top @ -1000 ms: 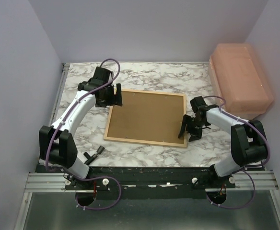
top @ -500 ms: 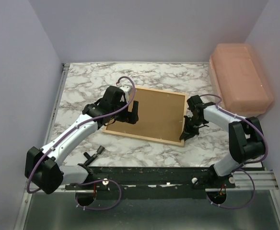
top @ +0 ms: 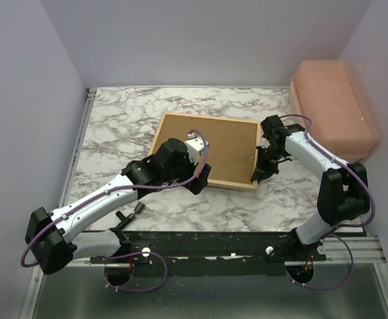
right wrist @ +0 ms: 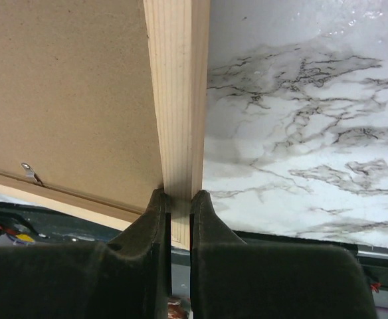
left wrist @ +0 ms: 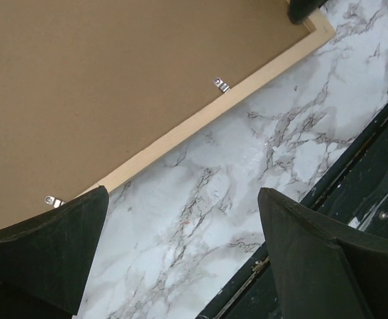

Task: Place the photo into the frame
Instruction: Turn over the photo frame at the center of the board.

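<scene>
There are no words, numbers or signs to read here. The wooden frame (right wrist: pixel 177 100), its brown backing board (top: pixel 220 149), the pink box (top: pixel 333 106) and the marble bench (top: pixel 121 126) are all plain.

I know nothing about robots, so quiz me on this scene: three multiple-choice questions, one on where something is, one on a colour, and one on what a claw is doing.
1. Where on the table is the pink bin?
A) near left corner
B) far right corner
C) the middle

2. What colour is the board filling the frame?
A) white
B) blue
C) brown

3. What is the right gripper doing?
A) pinching the frame's wooden edge
B) hanging open above the table
C) holding the bin

Answers:
1 B, the bin stands at the far right, by the wall.
2 C, the top view shows brown board inside pale wood.
3 A, its wrist view shows it closed on the wooden edge.
</scene>
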Controlling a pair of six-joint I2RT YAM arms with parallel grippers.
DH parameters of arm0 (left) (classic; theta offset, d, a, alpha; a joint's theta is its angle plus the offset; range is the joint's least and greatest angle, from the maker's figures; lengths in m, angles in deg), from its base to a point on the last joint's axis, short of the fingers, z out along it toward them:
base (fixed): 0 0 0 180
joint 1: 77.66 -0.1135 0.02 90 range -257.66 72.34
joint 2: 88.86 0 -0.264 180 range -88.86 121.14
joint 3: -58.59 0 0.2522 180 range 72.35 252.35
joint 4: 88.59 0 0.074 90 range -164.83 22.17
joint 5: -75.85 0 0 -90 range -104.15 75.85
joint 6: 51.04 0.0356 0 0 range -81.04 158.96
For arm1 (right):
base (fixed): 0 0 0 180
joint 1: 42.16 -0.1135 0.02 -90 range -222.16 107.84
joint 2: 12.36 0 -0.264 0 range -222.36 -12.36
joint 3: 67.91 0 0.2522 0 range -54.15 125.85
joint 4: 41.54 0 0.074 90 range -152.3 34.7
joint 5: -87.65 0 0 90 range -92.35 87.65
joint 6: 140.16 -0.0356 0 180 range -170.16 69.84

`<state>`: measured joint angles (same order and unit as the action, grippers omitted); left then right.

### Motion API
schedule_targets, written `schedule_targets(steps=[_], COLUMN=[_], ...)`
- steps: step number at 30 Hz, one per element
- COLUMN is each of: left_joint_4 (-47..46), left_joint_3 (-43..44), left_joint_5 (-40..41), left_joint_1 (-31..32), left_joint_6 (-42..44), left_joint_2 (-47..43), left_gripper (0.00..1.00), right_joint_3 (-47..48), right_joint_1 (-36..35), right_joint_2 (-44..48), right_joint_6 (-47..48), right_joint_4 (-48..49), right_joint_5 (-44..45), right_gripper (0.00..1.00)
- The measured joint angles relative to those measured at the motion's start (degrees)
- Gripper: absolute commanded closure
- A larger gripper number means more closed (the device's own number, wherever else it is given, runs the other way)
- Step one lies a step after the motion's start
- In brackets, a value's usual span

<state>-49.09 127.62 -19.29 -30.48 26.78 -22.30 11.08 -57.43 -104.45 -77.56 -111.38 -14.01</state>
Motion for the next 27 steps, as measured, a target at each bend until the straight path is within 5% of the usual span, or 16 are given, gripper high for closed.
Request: schedule_targets(steps=[13,22,26,27], left_joint_4=[-0.3,-1.8,-3.0,-3.7], left_joint_3=[3.0,5.8,7.7,8.1], left_joint_5=[13.6,22.3,26.5,30.1], left_joint_1=[11.1,13.2,13.2,13.2], left_joint_6=[11.5,17.6,20.3,22.5], left_joint_2=[8.7,14.8,18.9,21.4], left_gripper=[0.06,0.12,0.23,0.35], right_joint_3=[11.5,15.8,17.3,18.6], right_joint_1=[0.0,0.4,0.4,0.4], right_joint_2=[1.0,1.0,1.0,1.0], right_joint_6=[0.6,1.5,1.5,1.6], right_joint_4=[-11.9,-16.3,-17.4,-17.6], right_joint_5=[-2.7,-5.2,-6.9,-7.8], right_gripper=[1.0,1.0,1.0,1.0])
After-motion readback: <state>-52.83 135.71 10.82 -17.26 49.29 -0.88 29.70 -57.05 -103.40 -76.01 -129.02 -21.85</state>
